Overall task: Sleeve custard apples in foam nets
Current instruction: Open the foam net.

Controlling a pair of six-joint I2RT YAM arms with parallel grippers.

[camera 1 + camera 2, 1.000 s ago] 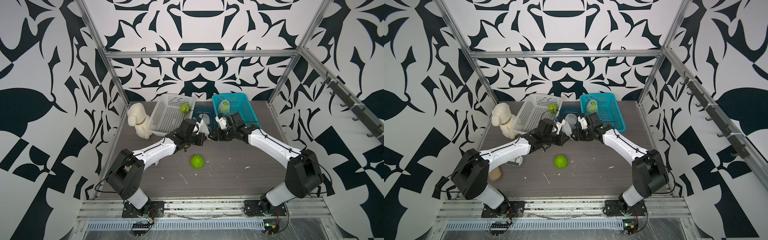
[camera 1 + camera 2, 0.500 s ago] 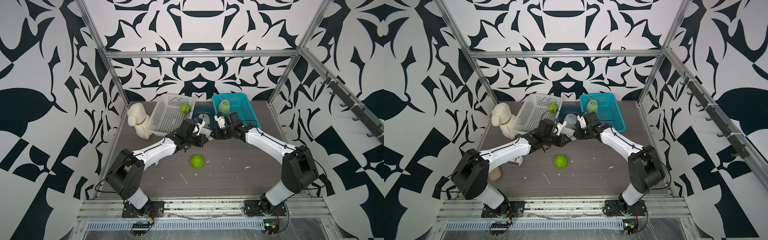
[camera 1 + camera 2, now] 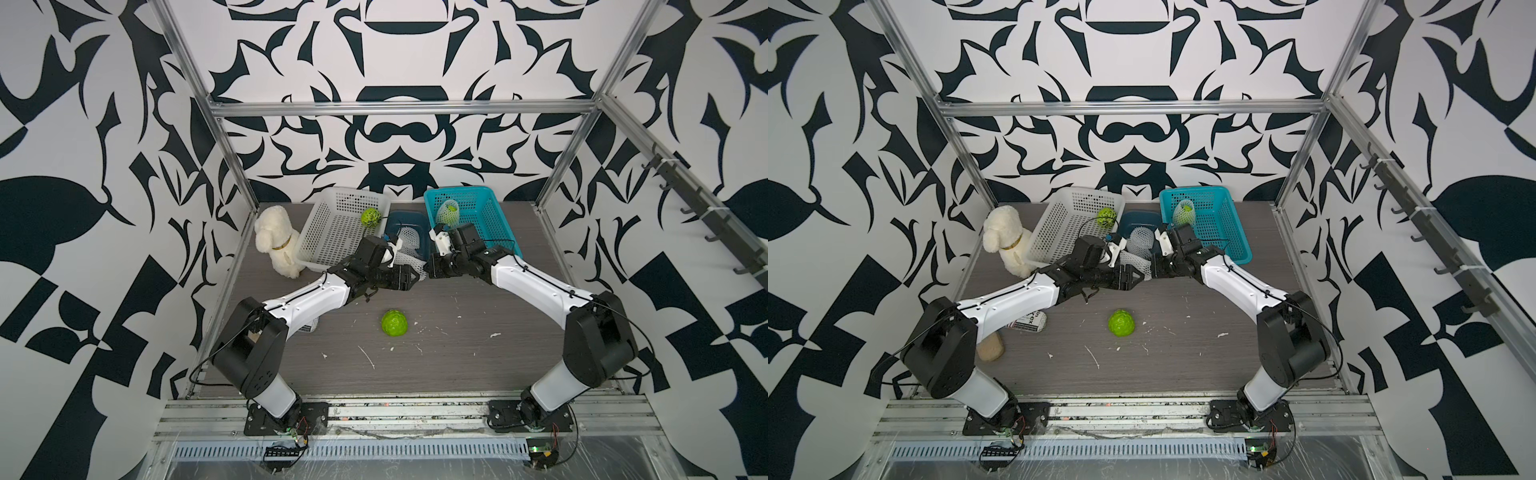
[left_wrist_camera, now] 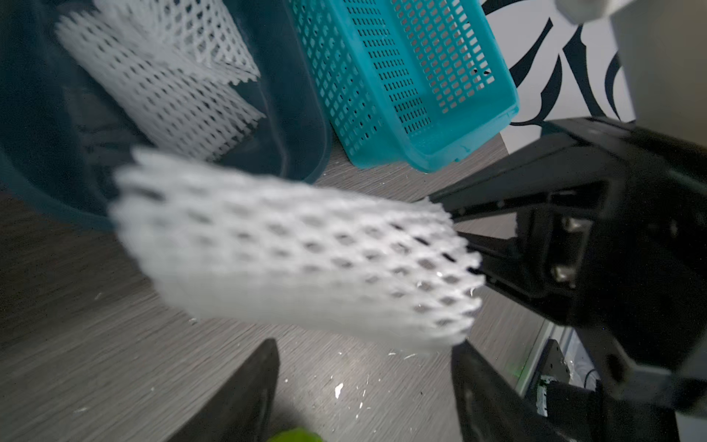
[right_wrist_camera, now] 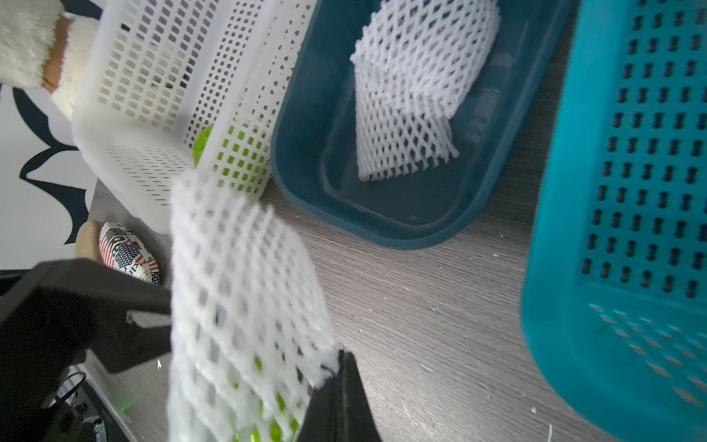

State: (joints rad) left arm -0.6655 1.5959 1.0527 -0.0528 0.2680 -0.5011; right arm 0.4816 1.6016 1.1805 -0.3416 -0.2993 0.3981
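Observation:
A white foam net (image 4: pixel 298 264) hangs over the table between my two grippers, just in front of the dark blue tray (image 3: pixel 405 220). My right gripper (image 5: pixel 341 358) is shut on one corner of the net's rim (image 5: pixel 245 291). My left gripper (image 4: pixel 365 344) is open, its fingers (image 4: pixel 264 382) apart with the net beyond their tips. One bare custard apple (image 3: pixel 395 322) lies on the table near the middle, below both grippers. Another (image 3: pixel 371 217) sits in the white basket (image 3: pixel 332 232). A netted one (image 3: pixel 448 212) lies in the teal basket (image 3: pixel 490 216). More foam nets (image 5: pixel 413 88) lie in the tray.
A cream plush dog (image 3: pixel 276 245) stands left of the white basket. A small patterned object (image 3: pixel 1030 322) and a cork-coloured piece (image 3: pixel 990 347) lie under my left arm. White foam crumbs (image 3: pixel 368 357) are scattered over the grey wood table. Metal frame posts bound the sides.
My right gripper has shut on the foam net's edge. My left gripper, which was shut on the net, has opened and let it go.

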